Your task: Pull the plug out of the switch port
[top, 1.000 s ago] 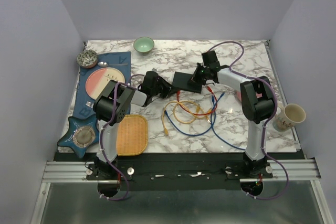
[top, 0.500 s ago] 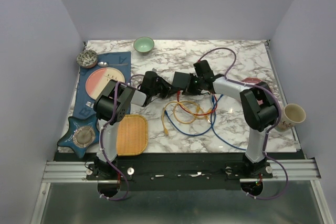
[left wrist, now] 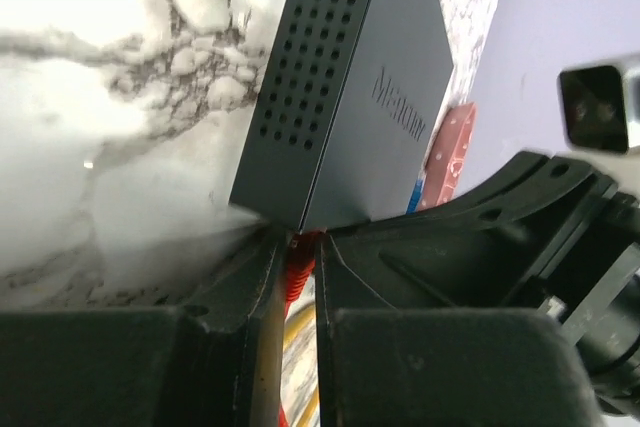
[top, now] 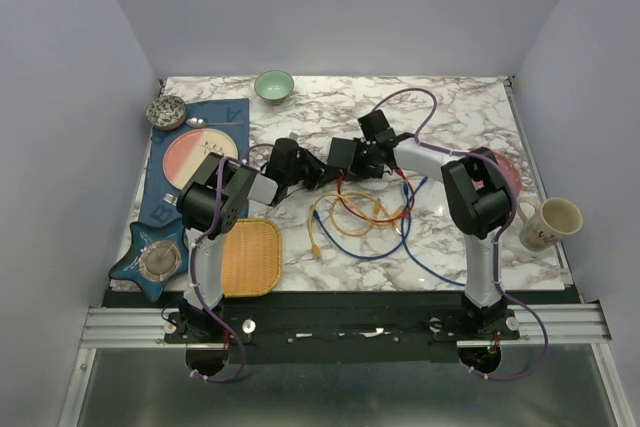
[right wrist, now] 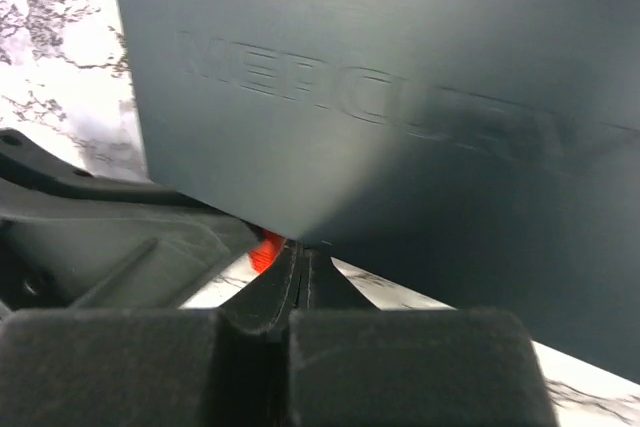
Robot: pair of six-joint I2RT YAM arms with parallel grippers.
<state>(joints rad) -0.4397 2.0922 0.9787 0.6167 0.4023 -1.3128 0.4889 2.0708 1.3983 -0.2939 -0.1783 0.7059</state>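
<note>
The black switch box (top: pixel 345 154) lies mid-table; it also shows in the left wrist view (left wrist: pixel 350 97) and fills the right wrist view (right wrist: pixel 400 97). A red plug (left wrist: pixel 297 265) sits in a port at the box's near edge, between the left fingers; the port itself is hidden. My left gripper (left wrist: pixel 298 247) is shut on that red plug, and it sits just left of the box in the top view (top: pixel 320 174). My right gripper (right wrist: pixel 302 252) is shut, tips pressed against the box's edge, with the red plug (right wrist: pixel 264 250) just beside them. In the top view the right gripper (top: pixel 364 157) is at the box's near edge.
Loose orange, yellow and blue cables (top: pixel 360 212) lie in front of the box. A wicker tray (top: pixel 250 257), a pink plate (top: pixel 197 154), a star dish (top: pixel 155 259) and a small bowl (top: pixel 166 110) stand left. A green bowl (top: pixel 273 85) is at the back, a mug (top: pixel 550 222) at the right.
My right gripper has swung left along the table and come against the box. The box has stayed about where it was. The left arm has barely moved.
</note>
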